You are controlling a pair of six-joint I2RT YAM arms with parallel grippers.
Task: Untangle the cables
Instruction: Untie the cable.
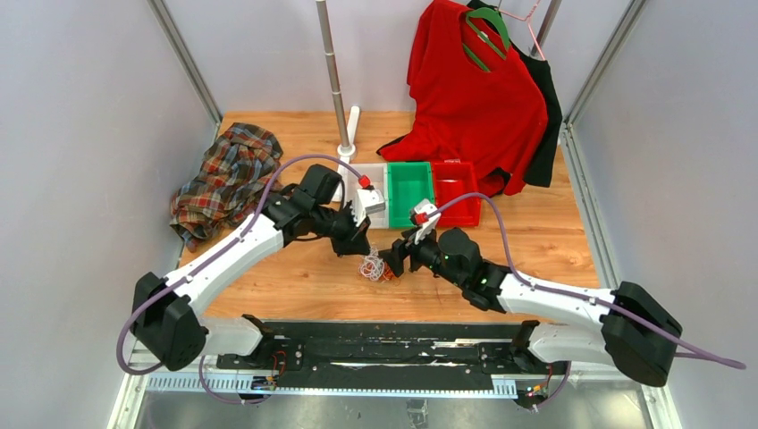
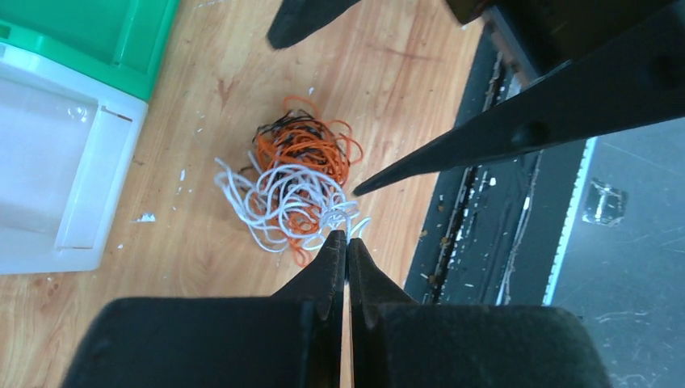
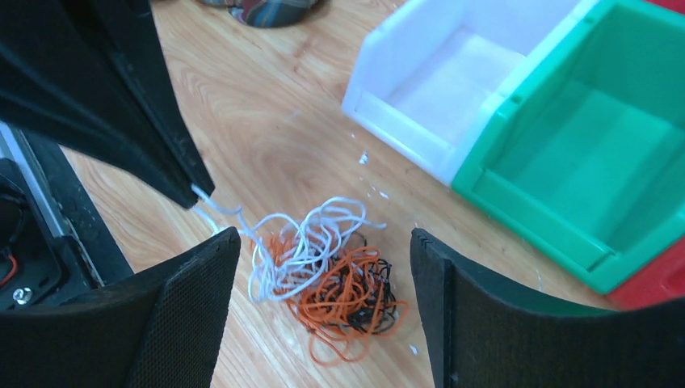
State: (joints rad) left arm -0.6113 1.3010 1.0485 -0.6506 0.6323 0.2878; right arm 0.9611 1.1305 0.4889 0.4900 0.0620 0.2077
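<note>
The cables lie as one tangle of white, orange and black loops on the wooden table, also seen as cables and cables. My left gripper is shut at the tangle's near edge. A white strand runs from its tip to the bunch, so it pinches the white cable. My right gripper hangs open above the tangle, one finger on each side, touching nothing. In the top view the left gripper and right gripper meet over the bunch.
A white bin, a green bin and a red bin stand in a row just behind the cables. A plaid shirt lies at the left. A red shirt hangs at the back right, beside a metal pole.
</note>
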